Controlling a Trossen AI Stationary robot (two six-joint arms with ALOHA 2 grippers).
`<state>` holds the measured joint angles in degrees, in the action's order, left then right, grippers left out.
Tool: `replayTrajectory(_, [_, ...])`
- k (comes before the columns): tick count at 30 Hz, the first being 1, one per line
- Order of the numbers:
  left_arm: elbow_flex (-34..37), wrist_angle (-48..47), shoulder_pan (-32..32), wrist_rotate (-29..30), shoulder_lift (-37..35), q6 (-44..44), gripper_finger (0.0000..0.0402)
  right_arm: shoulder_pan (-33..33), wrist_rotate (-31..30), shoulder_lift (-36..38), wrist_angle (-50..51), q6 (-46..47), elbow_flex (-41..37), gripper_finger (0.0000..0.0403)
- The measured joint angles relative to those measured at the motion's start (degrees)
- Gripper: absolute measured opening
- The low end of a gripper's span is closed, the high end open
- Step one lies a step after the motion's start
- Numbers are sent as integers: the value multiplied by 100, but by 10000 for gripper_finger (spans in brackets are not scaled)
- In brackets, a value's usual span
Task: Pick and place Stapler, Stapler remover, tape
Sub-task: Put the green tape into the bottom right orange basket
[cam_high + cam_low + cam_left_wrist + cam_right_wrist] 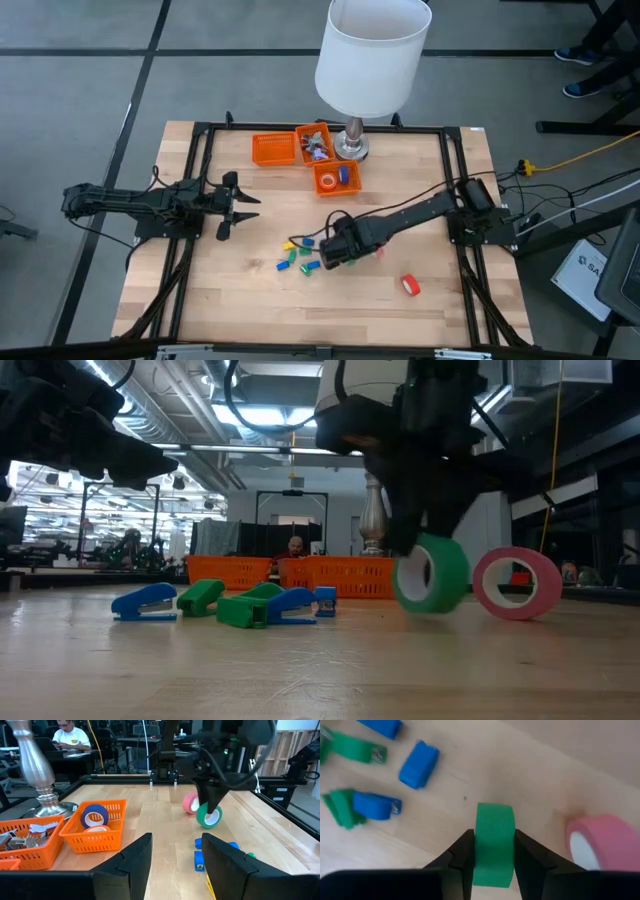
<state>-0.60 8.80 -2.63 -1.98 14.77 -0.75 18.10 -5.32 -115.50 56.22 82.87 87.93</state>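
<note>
On the counter, our right gripper clamps the green tape. A pink tape stands just beside; small staplers lie near. Our left gripper waits spread wide.

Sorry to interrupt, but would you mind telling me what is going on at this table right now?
The right arm's tool has its fingers closed on a green roll of tape, standing on edge on the wooden table beside a pink roll. Small blue and green staplers lie loose nearby, and a red roll sits apart. A blue roll already lies in one of the orange baskets by the lamp. The left arm's tool waits open at the table's left side.
</note>
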Motion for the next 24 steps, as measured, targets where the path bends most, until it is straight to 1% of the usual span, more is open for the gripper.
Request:
replayTrajectory(4, [0,1,0,0,0,0,169,-174,-8,2,162,-347,247,104])
replayTrajectory(7, [0,1,0,0,-1,0,169,-302,-148,4,359,-534,470,106])
replayTrajectory(14, [0,0,0,0,0,0,169,-582,-685,9,961,-557,953,109])
replayTrajectory(17, [0,2,0,0,-1,0,169,-702,-1009,11,1127,-578,1120,109])
replayTrajectory(20, [0,1,0,0,-1,0,169,-854,-1298,11,1258,-793,1228,109])
replayTrajectory(24, [0,2,0,0,1,0,169,-1128,-1475,9,1250,-1130,1312,109])
